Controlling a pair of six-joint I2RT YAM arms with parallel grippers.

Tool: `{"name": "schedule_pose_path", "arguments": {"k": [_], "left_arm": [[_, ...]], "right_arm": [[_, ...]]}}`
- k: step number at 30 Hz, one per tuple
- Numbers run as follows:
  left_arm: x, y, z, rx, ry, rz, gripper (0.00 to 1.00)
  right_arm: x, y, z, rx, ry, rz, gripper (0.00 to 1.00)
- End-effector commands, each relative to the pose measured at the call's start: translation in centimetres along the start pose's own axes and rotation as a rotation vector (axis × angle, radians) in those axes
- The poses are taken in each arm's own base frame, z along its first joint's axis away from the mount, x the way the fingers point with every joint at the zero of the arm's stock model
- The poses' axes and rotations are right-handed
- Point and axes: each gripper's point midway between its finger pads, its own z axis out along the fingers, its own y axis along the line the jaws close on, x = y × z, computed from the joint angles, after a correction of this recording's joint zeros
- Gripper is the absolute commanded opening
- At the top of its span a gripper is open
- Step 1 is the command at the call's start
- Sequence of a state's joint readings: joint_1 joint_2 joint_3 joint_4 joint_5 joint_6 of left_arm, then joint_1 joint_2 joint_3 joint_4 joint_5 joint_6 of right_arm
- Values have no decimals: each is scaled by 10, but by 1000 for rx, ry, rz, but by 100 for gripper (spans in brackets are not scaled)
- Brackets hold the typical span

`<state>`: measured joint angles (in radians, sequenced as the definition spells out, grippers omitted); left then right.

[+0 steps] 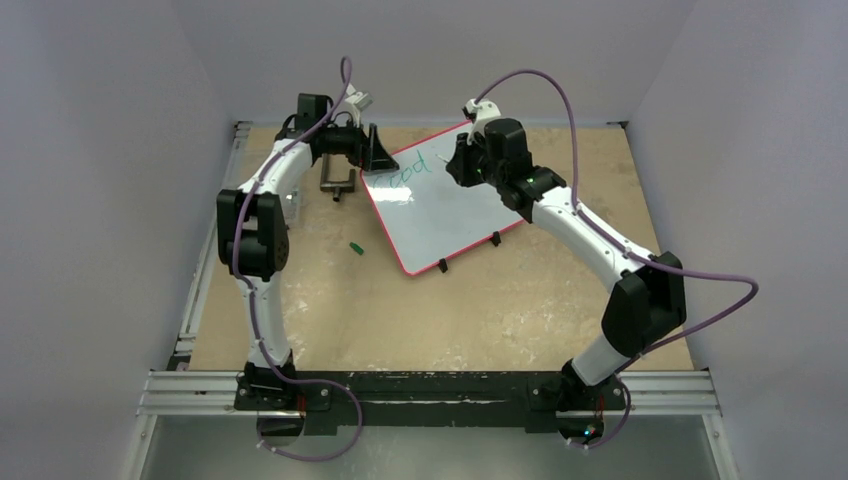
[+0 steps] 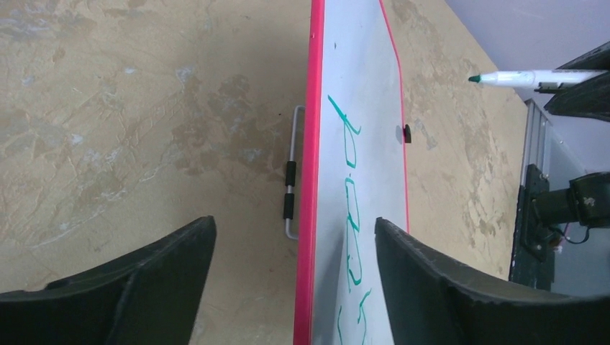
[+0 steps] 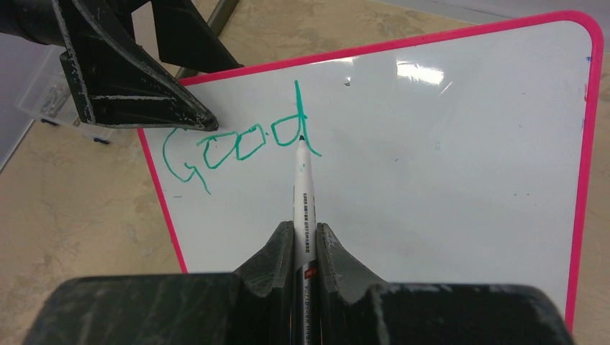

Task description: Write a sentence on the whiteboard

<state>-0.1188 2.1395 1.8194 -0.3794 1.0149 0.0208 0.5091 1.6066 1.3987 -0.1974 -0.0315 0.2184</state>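
Note:
The whiteboard [image 1: 450,210] lies tilted at the back of the table, red frame all round. The sentence [image 3: 237,147] reads only "Good" in green along its top left; it also shows in the left wrist view [image 2: 351,187]. My right gripper [image 3: 305,237] is shut on a white green-tipped marker [image 3: 302,187], whose tip is in the air, clear of the board. In the left wrist view the marker [image 2: 532,77] shows with its tip to the right of the whiteboard [image 2: 360,86]. My left gripper [image 2: 293,221] is open, its fingers straddling the board's red top edge without touching it.
A small green marker cap [image 1: 355,247] lies on the table left of the board. A metal bracket [image 1: 335,180] stands by the left gripper. A wire stand with black grips [image 2: 290,187] sticks out under the board's edge. Two black clip feet [image 1: 441,266] sit on the near edge.

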Motion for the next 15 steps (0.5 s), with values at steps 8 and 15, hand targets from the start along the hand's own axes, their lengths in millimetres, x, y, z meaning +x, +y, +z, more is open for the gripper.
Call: {"name": "schedule_pose_path", "arguments": {"k": [8,15], "left_arm": [[-80,-53,-63,-156,-143,243,98],[-110,-137,-101,-139,-243,368,90]], "right_arm": [[-21,23,-40,-127,-78,-23,0],[-19,58,-67,-324,-44,-30,0]]}}
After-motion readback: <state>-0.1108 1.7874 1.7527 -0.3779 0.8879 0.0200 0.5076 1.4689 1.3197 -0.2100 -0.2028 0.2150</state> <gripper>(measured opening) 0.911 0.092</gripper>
